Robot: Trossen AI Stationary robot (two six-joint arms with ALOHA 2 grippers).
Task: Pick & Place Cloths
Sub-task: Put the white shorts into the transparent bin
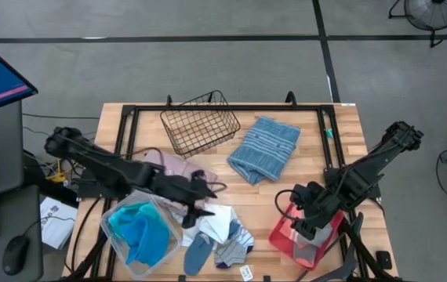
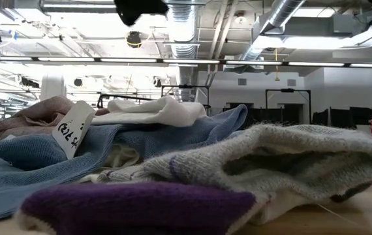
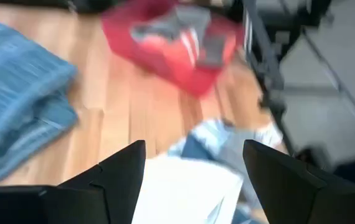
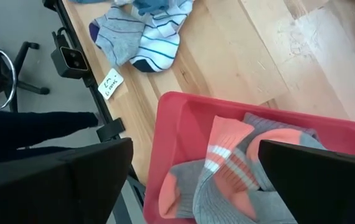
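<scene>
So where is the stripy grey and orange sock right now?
The grey and coral sock lies in the red tray, seen in the right wrist view. In the high view the tray sits at the table's front right corner, under the right tool.

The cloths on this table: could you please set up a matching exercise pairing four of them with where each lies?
Things:
1. grey and coral socks
2. striped blue towel
3. turquoise cloth
4. pink shirt

Places:
A. in the clear tub
B. beside the wire basket, on bare wood
C. in the red tray
D. under the left arm

Pairs: 1-C, 2-B, 3-A, 4-D
</scene>
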